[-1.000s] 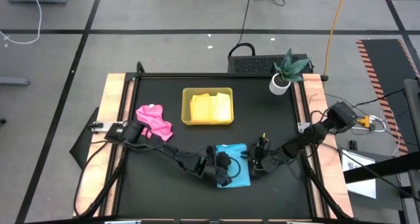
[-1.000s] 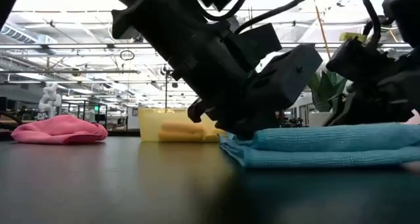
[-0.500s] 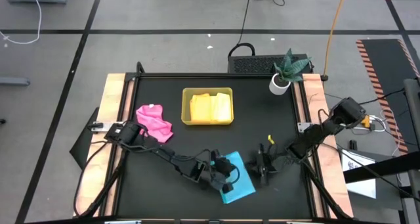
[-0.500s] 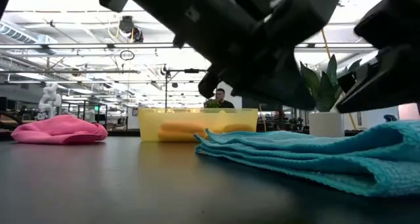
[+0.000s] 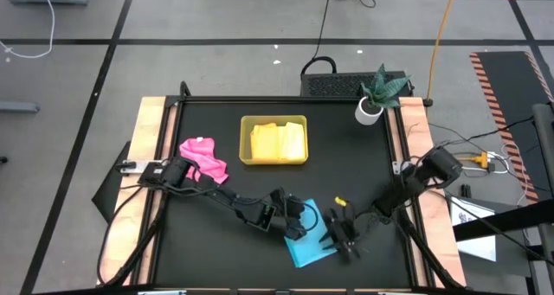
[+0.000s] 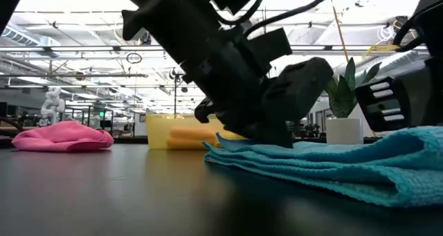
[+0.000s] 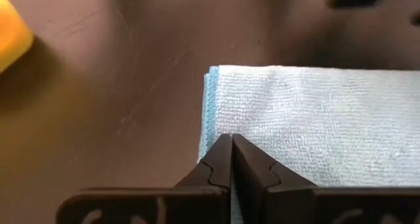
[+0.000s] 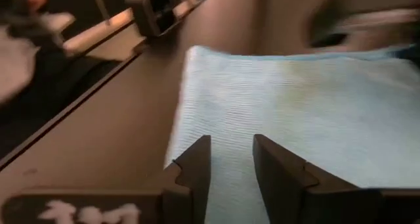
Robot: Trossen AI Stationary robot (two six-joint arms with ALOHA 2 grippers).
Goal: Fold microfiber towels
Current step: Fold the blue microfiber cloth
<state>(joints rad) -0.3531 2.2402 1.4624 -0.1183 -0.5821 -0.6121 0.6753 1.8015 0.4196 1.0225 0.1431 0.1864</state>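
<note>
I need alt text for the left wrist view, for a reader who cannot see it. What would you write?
The left gripper, its two dark fingers pressed shut, sits at the edge of a folded sky blue towel lying flat on the dark table. A blurred yellow shape shows in one corner.
</note>
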